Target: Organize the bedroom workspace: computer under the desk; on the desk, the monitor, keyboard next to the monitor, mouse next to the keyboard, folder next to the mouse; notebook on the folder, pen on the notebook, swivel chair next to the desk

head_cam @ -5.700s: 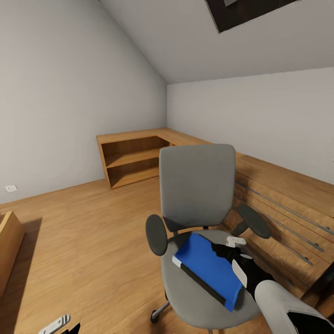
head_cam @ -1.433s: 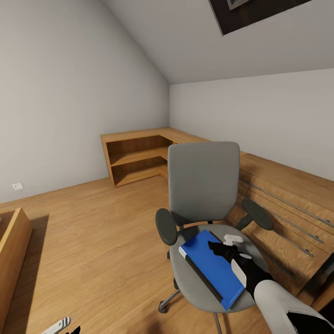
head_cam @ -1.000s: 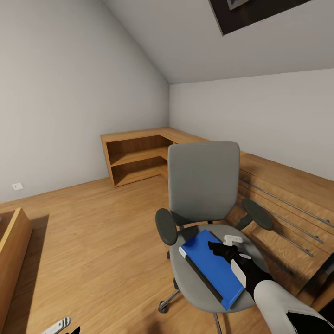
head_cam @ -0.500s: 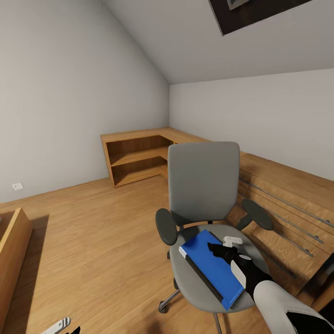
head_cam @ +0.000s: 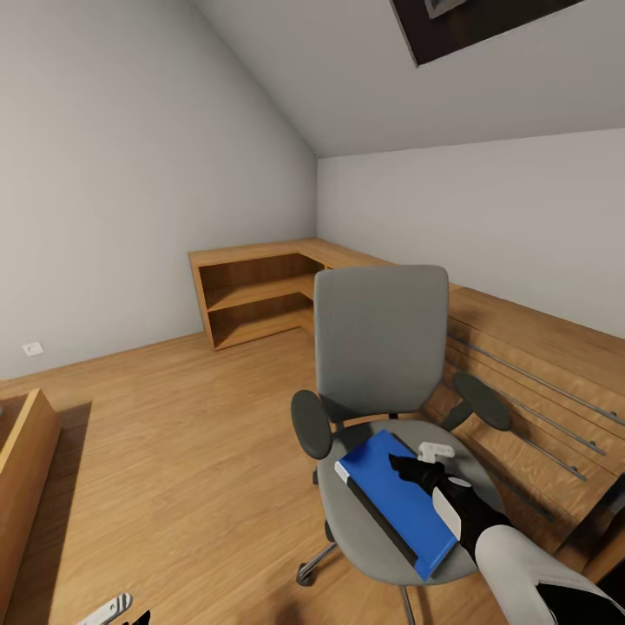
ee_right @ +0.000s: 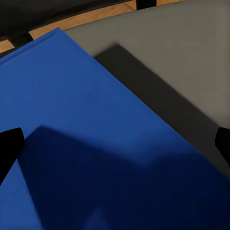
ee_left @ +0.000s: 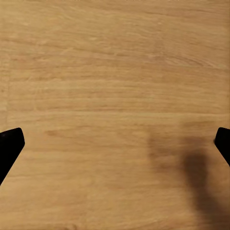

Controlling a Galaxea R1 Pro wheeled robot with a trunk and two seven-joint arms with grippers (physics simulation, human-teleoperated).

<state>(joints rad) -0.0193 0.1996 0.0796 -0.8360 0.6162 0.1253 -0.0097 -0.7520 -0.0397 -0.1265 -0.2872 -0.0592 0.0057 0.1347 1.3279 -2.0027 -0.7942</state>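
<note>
Barely shifted over the last second: right end effector (head_cam: 415,466) hovering wide open over folder (head_cam: 395,498), flat on chair (head_cam: 382,365) seat, long axis diagonal. Directly below the fingers, nearest arm. Left end effector (ee_left: 115,143) spread above bare floor (ee_left: 115,72).

The right arm reaches forward from the lower right of the head view, white forearm leading into a black wrist. Its end effector (head_cam: 415,464) hangs just above the blue folder (head_cam: 395,499), fingers (ee_right: 9,146) spread wide apart. The left end effector (head_cam: 111,609) sits low, pointing down at the wooden floor (ee_left: 115,72), fingers equally wide.
</note>
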